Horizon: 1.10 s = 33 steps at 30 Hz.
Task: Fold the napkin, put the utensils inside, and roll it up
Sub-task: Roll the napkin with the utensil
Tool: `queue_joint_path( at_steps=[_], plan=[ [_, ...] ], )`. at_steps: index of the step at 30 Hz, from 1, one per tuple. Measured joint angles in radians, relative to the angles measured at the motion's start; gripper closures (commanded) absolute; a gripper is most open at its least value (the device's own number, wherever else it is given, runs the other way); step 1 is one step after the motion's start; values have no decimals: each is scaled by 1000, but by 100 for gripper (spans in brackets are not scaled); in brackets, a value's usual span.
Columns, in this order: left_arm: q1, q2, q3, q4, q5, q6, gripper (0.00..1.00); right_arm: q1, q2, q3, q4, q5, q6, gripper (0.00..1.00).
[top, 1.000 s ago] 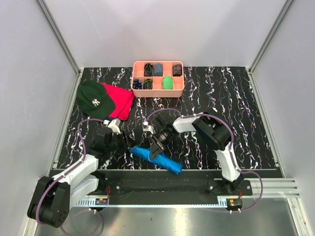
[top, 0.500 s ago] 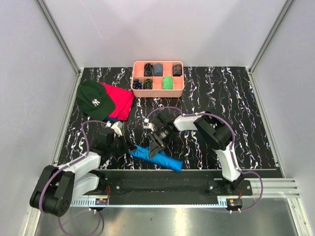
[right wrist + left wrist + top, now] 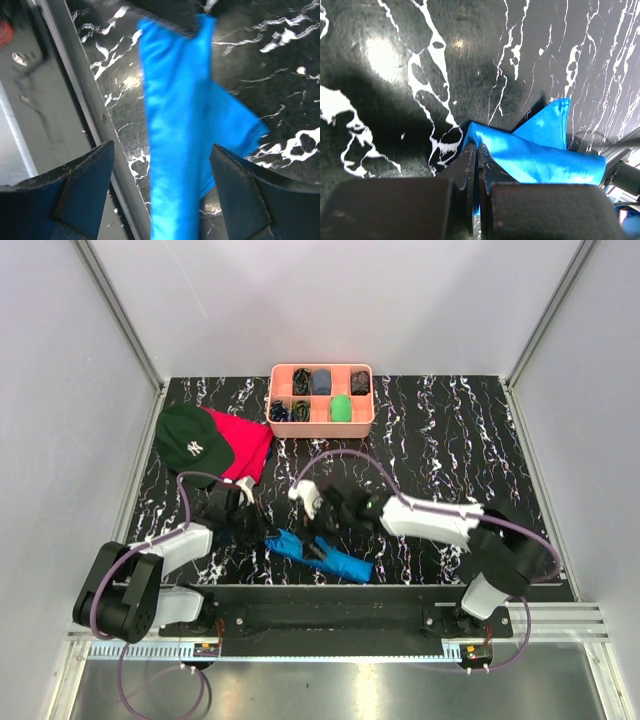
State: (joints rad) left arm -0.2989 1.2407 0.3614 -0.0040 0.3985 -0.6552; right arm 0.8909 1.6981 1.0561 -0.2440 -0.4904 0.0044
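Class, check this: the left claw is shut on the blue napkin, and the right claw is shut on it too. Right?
Not quite. The right wrist view shows the right claw open, straddling the napkin. The left claw is indeed shut on the napkin.

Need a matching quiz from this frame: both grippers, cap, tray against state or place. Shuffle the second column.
Column 1:
1. left gripper
2. right gripper
3. cap
4. tray

Column 2:
A. at the far side of the table
B. open, one finger on each side of the napkin
C. shut on an edge of the napkin
D. overlapping the red cloth

Pairs: 1-C, 2-B, 3-D, 4-A
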Motion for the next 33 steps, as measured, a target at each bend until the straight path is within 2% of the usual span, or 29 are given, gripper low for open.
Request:
queue_joint_path(
  at_steps=[3, 9, 12, 18, 22, 23, 26, 27, 29, 30, 33],
  plan=[
    [1, 41, 37, -21, 10, 0, 100, 137, -105, -101, 73, 203, -48, 12],
    [4, 91, 74, -32, 31, -1, 100, 264, -124, -169, 117, 443, -122, 17],
    [6, 100, 82, -39, 36, -1, 100, 285, -103, -169, 135, 499, -144, 19],
    [6, 101, 83, -42, 39, -1, 100, 288, -32, -167, 143, 540, -167, 30],
    [6, 101, 83, -42, 39, 0, 100, 288, 7, -147, 142, 569, -165, 39],
    [6, 101, 83, -42, 40, 0, 100, 288, 17, -138, 141, 577, -163, 44],
    [6, 93, 83, -50, 39, 2, 90, 288, 43, -105, 126, 586, -150, 55],
    [6, 89, 83, -55, 38, 5, 77, 288, 49, -98, 120, 586, -146, 57],
    [8, 75, 83, -73, 32, 3, 68, 287, 56, -87, 107, 576, -130, 60],
    [8, 66, 82, -79, 30, 10, 60, 286, 56, -86, 103, 571, -126, 62],
    [8, 5, 81, -115, 12, 7, 52, 262, 56, -85, 100, 517, -103, 63]
  ],
)
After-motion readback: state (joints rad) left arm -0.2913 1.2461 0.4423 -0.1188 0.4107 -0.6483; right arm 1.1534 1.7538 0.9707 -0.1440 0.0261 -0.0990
